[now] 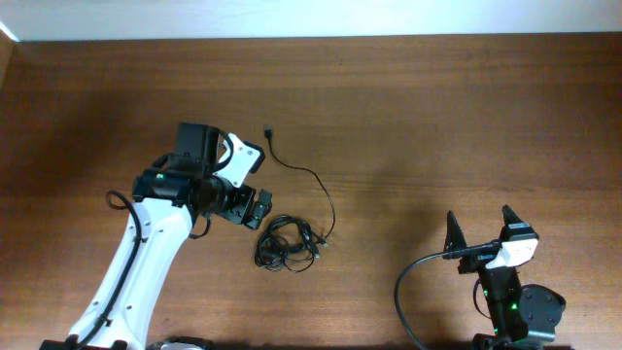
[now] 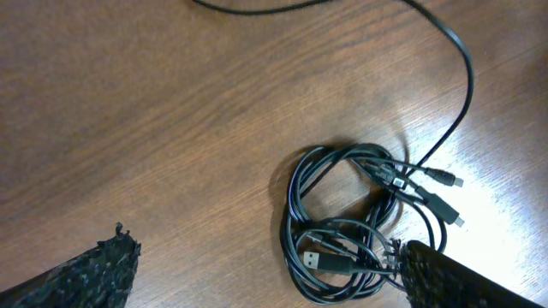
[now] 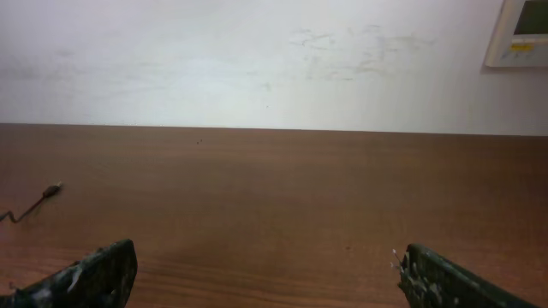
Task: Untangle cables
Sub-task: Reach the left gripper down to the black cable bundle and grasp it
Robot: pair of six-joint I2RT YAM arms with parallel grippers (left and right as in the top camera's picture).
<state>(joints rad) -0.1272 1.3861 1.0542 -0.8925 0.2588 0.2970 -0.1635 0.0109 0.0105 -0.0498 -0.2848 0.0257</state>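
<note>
Light and limp, the cables (image 2: 368,248) lie coiled on the table below the left gripper's (image 2: 265,257) spread fingers (image 2: 98,272); I'd pinch a loose plug end (image 2: 449,180), the right gripper's (image 1: 480,222) fingers likewise apart.

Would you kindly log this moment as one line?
left hand open beside cables | right hand open, apart | cables tangled on table, none held
</note>
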